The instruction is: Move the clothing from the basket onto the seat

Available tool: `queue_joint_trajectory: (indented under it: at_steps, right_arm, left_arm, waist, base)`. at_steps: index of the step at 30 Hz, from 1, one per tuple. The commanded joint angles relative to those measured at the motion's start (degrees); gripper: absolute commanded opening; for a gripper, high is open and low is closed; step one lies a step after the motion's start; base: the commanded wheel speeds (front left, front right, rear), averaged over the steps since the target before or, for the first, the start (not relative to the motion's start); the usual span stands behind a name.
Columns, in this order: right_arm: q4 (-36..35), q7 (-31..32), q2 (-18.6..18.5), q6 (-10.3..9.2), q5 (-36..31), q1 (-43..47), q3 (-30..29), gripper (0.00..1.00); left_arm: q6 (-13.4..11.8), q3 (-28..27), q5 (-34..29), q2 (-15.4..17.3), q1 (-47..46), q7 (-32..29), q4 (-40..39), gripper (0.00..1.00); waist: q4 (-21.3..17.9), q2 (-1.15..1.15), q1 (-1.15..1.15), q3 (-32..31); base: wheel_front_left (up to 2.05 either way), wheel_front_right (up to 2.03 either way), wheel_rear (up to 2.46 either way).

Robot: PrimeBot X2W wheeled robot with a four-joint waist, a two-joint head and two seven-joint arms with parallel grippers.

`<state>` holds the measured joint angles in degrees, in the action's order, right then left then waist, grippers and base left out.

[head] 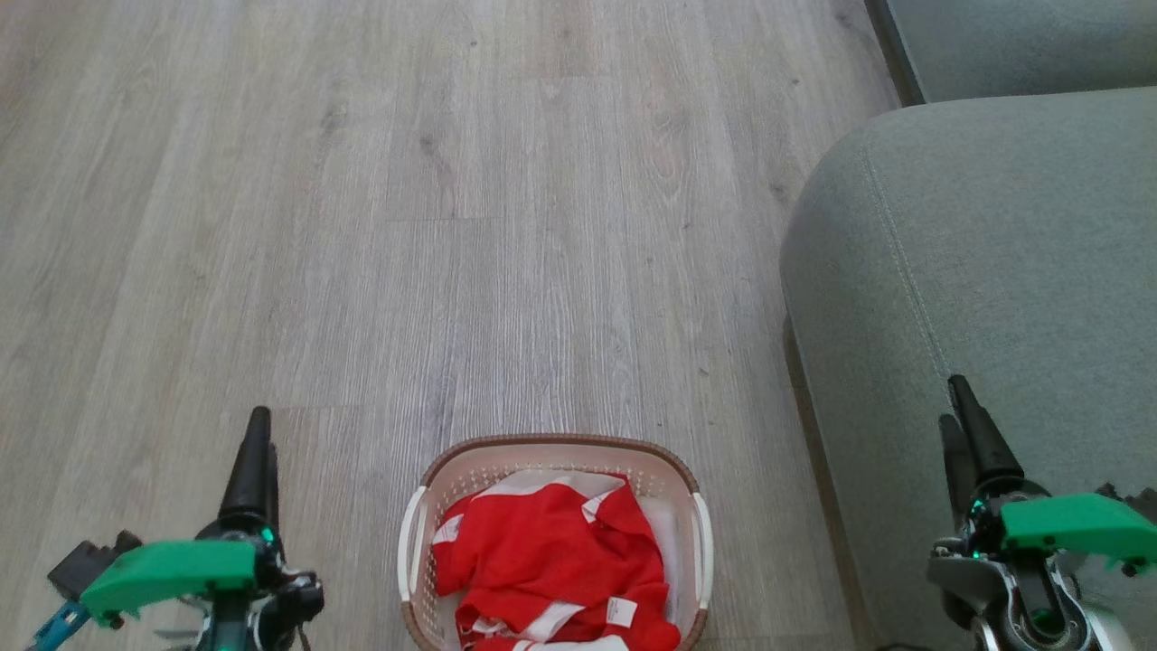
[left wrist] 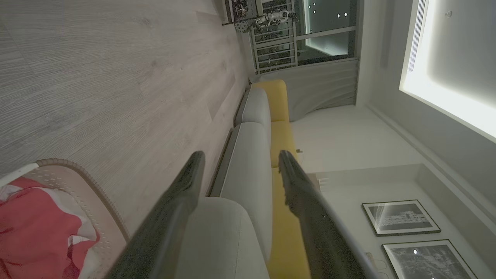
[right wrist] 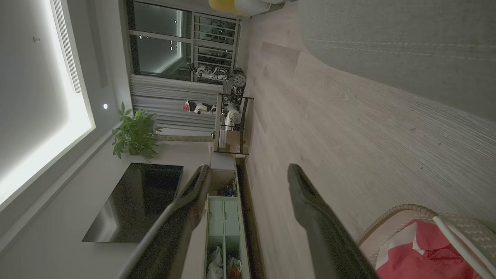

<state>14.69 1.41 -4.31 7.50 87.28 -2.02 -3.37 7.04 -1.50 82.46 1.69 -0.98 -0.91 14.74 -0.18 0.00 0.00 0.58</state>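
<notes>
The cream basket (head: 559, 444) with a brown rim sits on the floor at the bottom centre, between my two arms. Red clothing (head: 551, 551) with white stripes and a small white label lies bunched inside it. The grey seat (head: 994, 253) takes up the right side. My left gripper (head: 260, 452) hangs open over the floor to the left of the basket, empty. My right gripper (head: 965, 425) is open and empty over the seat's front part. The left wrist view shows open fingers (left wrist: 182, 193), the basket (left wrist: 97, 190), the clothing (left wrist: 35, 228) and the seat (left wrist: 221, 236). The right wrist view shows the basket (right wrist: 399, 211) and clothing (right wrist: 426, 255).
Pale wood floor (head: 452, 226) stretches ahead of the basket. Another grey cushion (head: 1021, 45) lies beyond the seat, with yellow back cushions (left wrist: 281, 135) behind. Across the room stand a low cabinet (right wrist: 223, 224), a dark screen (right wrist: 135, 201), a plant (right wrist: 133, 133) and a rack (right wrist: 230, 124).
</notes>
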Motion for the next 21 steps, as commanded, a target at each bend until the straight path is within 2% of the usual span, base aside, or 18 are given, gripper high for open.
queue_joint_trajectory:
  at_steps: [1,9,21]
  right_arm:
    - [-2.6,-0.6,-1.7,0.0,-0.9,-2.7,0.4,1.0]
    - [-4.0,-1.8,-2.6,0.0,-7.3,-3.1,0.8,1.0]
    - [-5.6,-3.9,-4.3,0.0,-22.2,-3.2,3.5,1.0]
  left_arm:
    - [0.0,0.0,-1.3,0.6,-3.1,0.4,-2.6,1.0]
    - [-2.0,1.5,-10.1,0.7,-3.2,1.5,-3.5,1.0]
    - [-5.4,3.9,-23.3,0.8,-3.5,3.5,-3.5,1.0]
  waist:
    - [0.0,0.0,0.0,0.0]
    - [0.0,0.0,0.0,0.1]
    - [-0.1,0.0,0.0,0.0]
  base:
    - [0.0,0.0,0.0]
    - [0.0,0.0,0.0]
    - [0.0,0.0,0.0]
